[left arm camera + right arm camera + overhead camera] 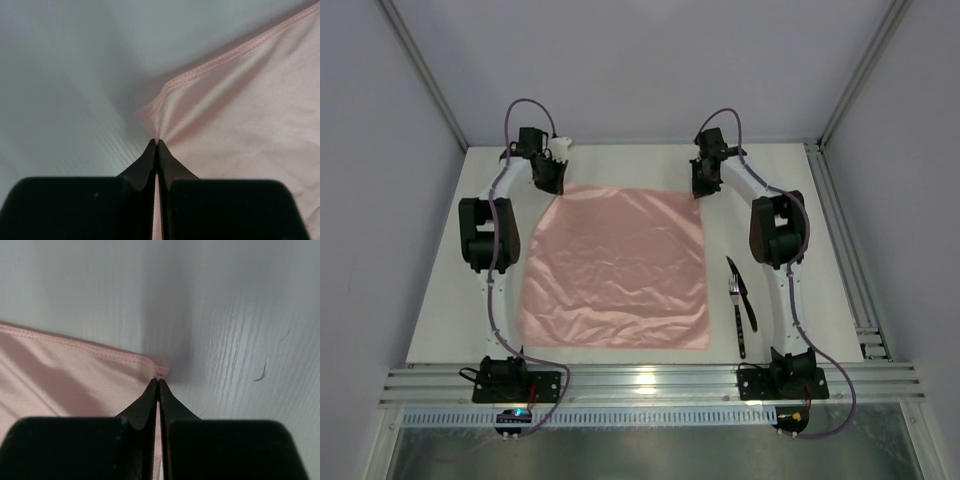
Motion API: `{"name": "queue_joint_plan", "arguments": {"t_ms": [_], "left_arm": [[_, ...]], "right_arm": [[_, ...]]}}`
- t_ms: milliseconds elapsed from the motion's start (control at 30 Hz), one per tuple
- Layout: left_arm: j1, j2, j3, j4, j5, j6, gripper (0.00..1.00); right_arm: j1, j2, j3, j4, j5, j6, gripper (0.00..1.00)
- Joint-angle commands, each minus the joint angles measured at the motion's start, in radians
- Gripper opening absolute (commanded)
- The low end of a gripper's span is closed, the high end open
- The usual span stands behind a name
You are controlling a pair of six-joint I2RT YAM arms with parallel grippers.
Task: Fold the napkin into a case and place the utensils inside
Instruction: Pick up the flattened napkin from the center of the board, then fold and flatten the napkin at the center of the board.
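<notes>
Napkin (pixel 615 265): lying creased on the surface (pixel 790 200), looking thin, limp, slippery
Left claw (pixel 156 143): pinching its far-left hemmed corner
Right claw (pixel 158 382): pinching its far-right hemmed corner
Hold: stitched corners probably offering the firmest grip

A creased salmon-pink square cloth napkin (pixel 615 265) lies flat and unfolded on the white table (pixel 450 300). The black left gripper (pixel 548 180) meets its far left corner and the black right gripper (pixel 704 182) its far right corner. Two slim dark utensils (pixel 741 300) lie just beside the cloth's right edge, apart from it.
</notes>
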Motion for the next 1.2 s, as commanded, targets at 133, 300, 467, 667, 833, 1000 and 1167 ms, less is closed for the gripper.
{"name": "queue_joint_plan", "arguments": {"t_ms": [133, 300, 467, 667, 833, 1000, 1167], "left_arm": [[0.002, -0.203, -0.02, 0.071, 0.018, 0.054, 0.0], [0.002, -0.189, 0.073, 0.063, -0.024, 0.062, 0.0], [0.003, -0.227, 0.095, 0.065, 0.04, 0.062, 0.0], [0.003, -0.425, -0.162, 0.094, 0.163, 0.15, 0.02], [0.002, -0.614, -0.526, 0.163, 0.177, 0.29, 0.06], [0.002, -0.737, -0.786, 0.105, 0.212, 0.399, 0.12], [0.0, -0.833, -0.904, -0.109, 0.216, 0.548, 0.44]], "right_arm": [[-0.001, -0.36, -0.243, 0.241, -0.012, -0.037, 0.04], [-0.044, -0.321, -0.081, 0.199, -0.041, -0.048, 0.04], [-0.049, -0.36, -0.14, 0.212, -0.07, -0.088, 0.04], [0.011, -0.708, -0.635, 0.488, -0.078, -0.178, 0.04], [0.155, -0.963, -1.048, 0.683, -0.011, -0.264, 0.04], [0.258, -1.092, -1.334, 0.691, 0.074, -0.153, 0.04], [0.302, -1.094, -1.44, 0.682, 0.098, -0.046, 0.04]]}}
